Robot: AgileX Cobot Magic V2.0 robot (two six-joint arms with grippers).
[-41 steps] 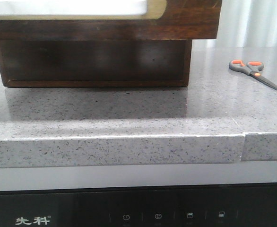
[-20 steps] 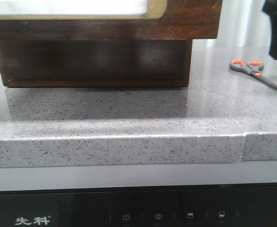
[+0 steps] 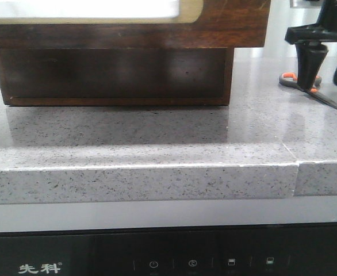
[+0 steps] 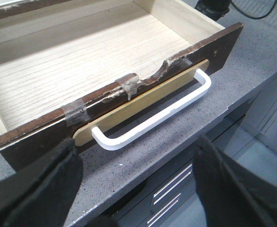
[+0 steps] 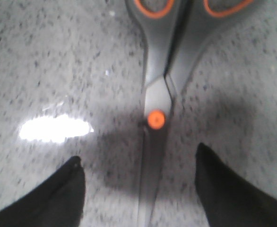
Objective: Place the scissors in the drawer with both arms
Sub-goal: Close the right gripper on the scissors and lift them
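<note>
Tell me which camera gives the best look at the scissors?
The right wrist view: the scissors fill the picture, showing the orange pivot, the grey handles and the blades between the open right gripper. The front view shows them small, at the far right of the counter, partly behind that gripper. The left wrist view shows only the open drawer.

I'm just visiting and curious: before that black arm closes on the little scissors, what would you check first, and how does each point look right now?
1. Right fingers spread apart: ok.
2. Small grey scissors with orange-lined loops centred between them: ok.
3. Scissors lying flat on the grey speckled counter: ok.
4. Fingers low enough to grip: cannot tell.
5. Dark brown wooden drawer pulled open, inside bare: ok.
6. Left fingers open, short of the white handle: ok.
</note>
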